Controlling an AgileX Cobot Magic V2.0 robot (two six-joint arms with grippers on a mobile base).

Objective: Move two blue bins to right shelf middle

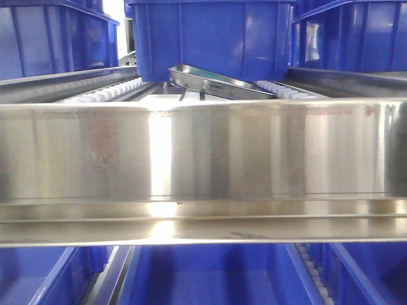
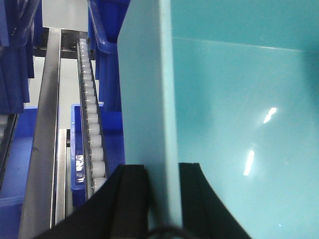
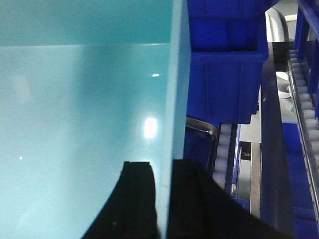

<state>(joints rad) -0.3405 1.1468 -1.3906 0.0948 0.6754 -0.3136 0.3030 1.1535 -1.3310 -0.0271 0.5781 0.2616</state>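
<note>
A bin with pale blue-green walls fills both wrist views. My left gripper (image 2: 163, 199) is shut on its left wall (image 2: 149, 99), one black finger outside and one inside. My right gripper (image 3: 162, 199) is shut on the opposite wall (image 3: 177, 99) in the same way. In the front view a deep blue bin (image 1: 210, 38) stands at top centre on the roller shelf, and it is not the held one. Neither gripper shows in the front view.
A wide steel shelf beam (image 1: 203, 171) crosses the front view, with a tilted metal tray (image 1: 222, 81) behind it. White roller tracks (image 2: 89, 114) (image 3: 222, 154) and more blue bins (image 2: 107, 59) (image 3: 224, 74) flank the centre bin. Further bins (image 1: 203, 279) sit below.
</note>
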